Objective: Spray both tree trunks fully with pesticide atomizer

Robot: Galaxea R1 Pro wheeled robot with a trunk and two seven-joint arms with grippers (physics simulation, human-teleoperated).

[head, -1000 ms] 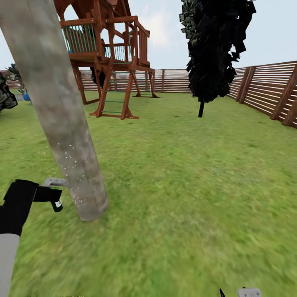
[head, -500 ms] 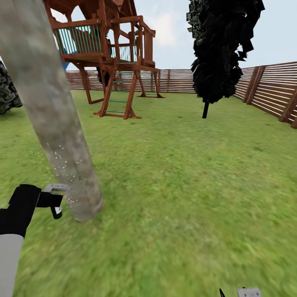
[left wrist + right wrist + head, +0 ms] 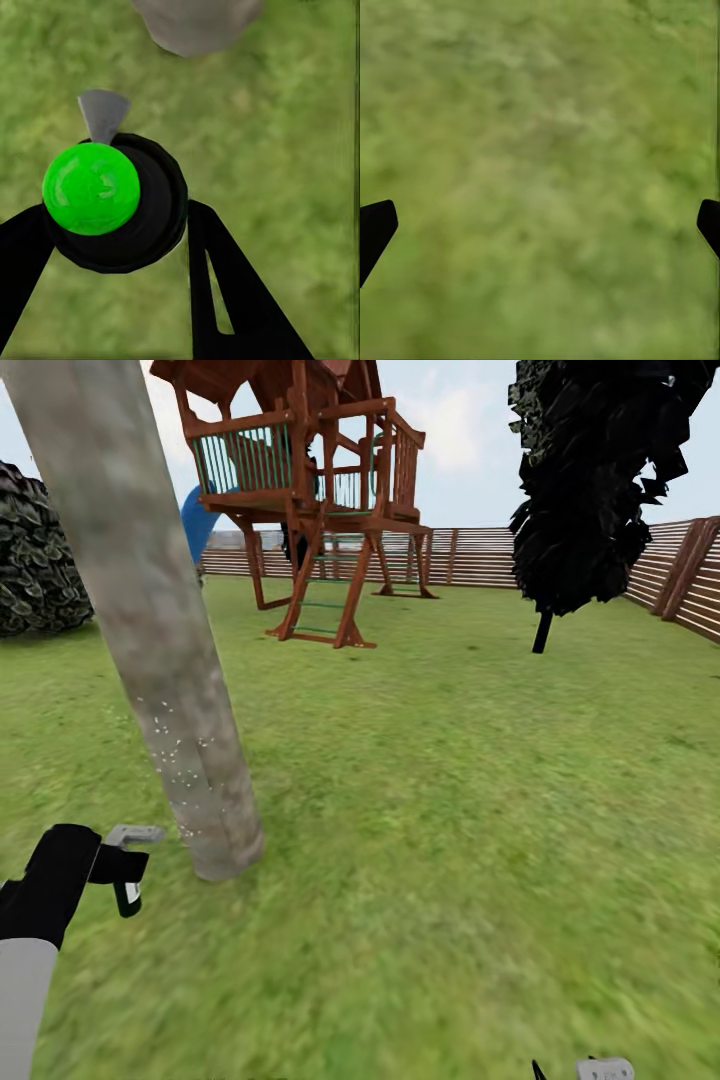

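Left gripper point(image 3: 118, 860): fingers pinched on the pesticide atomizer point(image 3: 112, 201), held above the grass just beside the tree trunk point(image 3: 170, 690).

Atomizer: small dark bottle, green spot, grey nozzle toward the trunk base. Judged light and rigid, with a smooth round body likely to twist; best held across the body, as now.

Trunk: thick, mottled, flecked with white specks low down; its top is cut off.

Second dark tree point(image 3: 590, 490): well apart.

Right gripper point(image 3: 540, 225): fingers spread wide over grass.
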